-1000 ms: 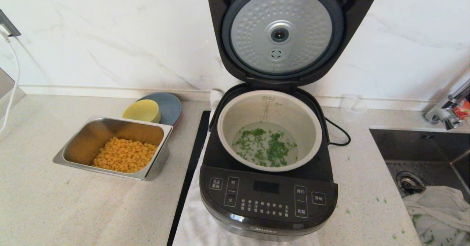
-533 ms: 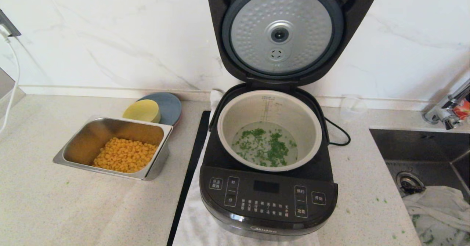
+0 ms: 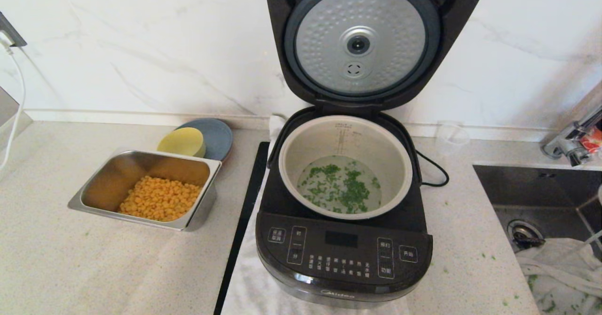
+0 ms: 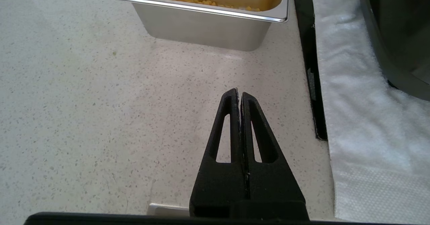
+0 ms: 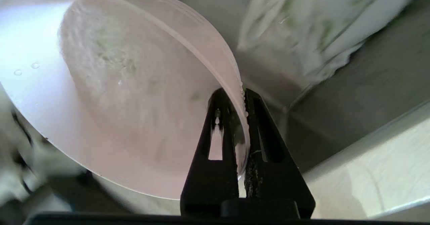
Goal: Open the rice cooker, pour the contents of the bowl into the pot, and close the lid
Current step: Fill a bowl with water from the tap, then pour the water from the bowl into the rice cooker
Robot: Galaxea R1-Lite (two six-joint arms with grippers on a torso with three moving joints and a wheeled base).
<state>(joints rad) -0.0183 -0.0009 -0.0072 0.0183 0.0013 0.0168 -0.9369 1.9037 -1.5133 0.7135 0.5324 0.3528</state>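
While the rice cooker (image 3: 345,221) stands on the counter (image 3: 70,268) with its lid (image 3: 371,42) raised, we see its pot (image 3: 345,164) holding water and chopped green herb. Our right pincer (image 5: 239,104) grips the tilted pink bowl (image 5: 117,94) by its rim above the sink (image 5: 369,84). Our left pincer (image 4: 239,95), clenched empty, hovers near the steel tray (image 4: 205,27) of corn.

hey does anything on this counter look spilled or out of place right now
Yes. Small green herb flecks lie scattered on the counter between the rice cooker and the sink, and on the white cloth in the sink. The right gripper grips the pale-pink bowl by its rim, tilted over that sink.
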